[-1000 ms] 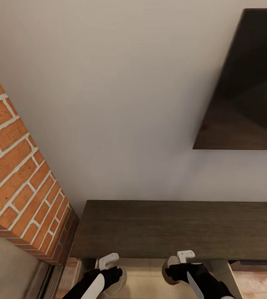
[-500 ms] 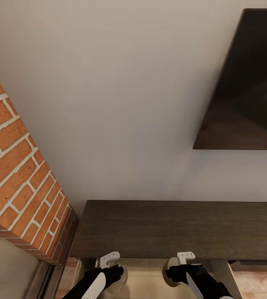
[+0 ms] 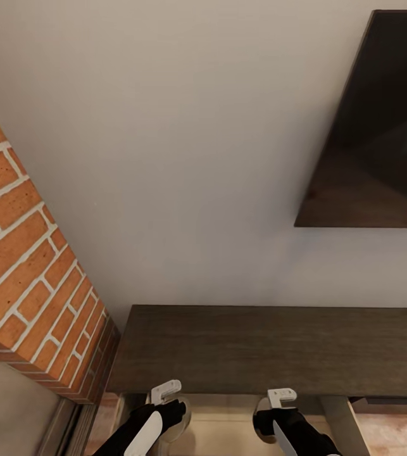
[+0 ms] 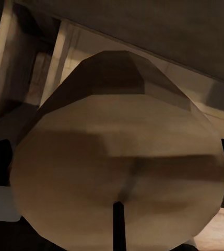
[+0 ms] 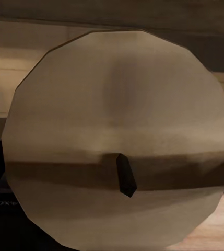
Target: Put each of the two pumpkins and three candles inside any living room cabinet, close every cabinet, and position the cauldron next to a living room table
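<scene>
Both claws sit almost where they were at the near edge of the cabinet [image 3: 273,348] a second ago. The left claw [image 3: 165,391] has slipped slightly down, and less of its pale candle [image 3: 181,421] shows beside the black wrist. The right claw [image 3: 281,398] has shifted a little toward the left and down, and its candle [image 3: 260,411] now shows as only a thin sliver.
</scene>
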Available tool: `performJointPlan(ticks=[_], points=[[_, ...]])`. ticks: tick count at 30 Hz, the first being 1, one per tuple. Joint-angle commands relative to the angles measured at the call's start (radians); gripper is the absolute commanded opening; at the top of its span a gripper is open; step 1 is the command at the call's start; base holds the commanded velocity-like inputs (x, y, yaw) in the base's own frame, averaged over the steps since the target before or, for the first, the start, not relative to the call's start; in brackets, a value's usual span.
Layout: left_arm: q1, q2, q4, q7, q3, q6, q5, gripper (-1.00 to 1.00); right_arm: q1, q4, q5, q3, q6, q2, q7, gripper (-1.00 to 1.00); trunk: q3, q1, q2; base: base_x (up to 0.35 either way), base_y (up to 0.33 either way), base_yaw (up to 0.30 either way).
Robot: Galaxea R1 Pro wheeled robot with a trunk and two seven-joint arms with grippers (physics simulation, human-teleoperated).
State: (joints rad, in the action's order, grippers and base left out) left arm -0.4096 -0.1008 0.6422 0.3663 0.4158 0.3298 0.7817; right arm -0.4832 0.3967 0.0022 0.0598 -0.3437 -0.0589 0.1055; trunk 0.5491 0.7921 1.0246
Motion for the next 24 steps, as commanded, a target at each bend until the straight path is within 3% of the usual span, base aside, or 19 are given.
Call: performJointPlan(ticks=[1,24], points=[[0.000,0.000,0.000,0.000,0.000,0.000,0.001,-1.00,0.000,0.000,0.001,0.000,0.000,0.000,-0.002,-1.00,0.003,0.004,0.007,0.000,0.000,0.000],[0.000,-0.005,0.001,0.000,0.000,-0.001,0.007,-1.00,0.000,-0.006,-0.001,0.003,-0.003,-0.007,-0.023,-1.00,0.075,0.092,0.168,0.000,0.000,0.000]])
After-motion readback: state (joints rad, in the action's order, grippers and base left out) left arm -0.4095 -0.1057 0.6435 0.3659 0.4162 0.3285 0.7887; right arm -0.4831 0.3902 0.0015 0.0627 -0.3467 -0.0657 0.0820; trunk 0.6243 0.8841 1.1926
